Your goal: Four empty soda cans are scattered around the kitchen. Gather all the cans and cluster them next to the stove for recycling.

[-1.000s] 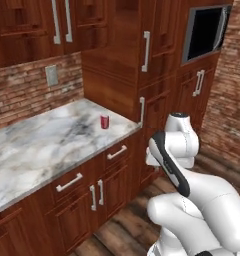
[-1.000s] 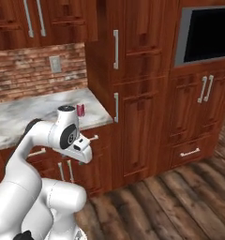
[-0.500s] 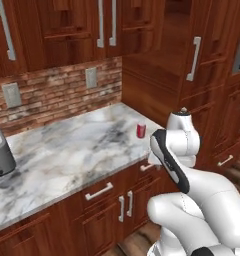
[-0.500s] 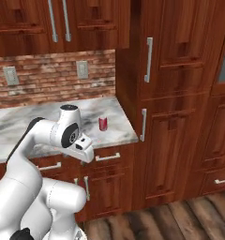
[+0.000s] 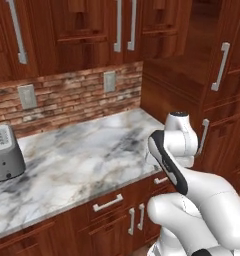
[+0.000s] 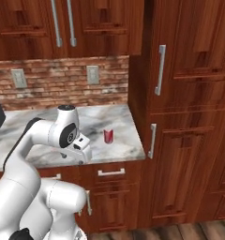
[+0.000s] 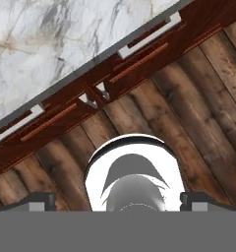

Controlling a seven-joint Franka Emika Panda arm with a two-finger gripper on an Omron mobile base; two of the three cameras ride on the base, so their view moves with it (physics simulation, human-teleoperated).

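While the small red soda can [image 6: 108,135] stands upright near the right end of the white-grey marble counter [image 6: 119,122], the gripper [image 7: 117,199] hangs folded low over the wooden floor, jaws spread and empty. Approach seems in hand; next, raise and reach toward it.

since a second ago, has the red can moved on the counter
No. The red can stands near the right end of the marble counter, beside the tall cabinet, as before. The whole picture shifted because the base drove; the can kept its spot.
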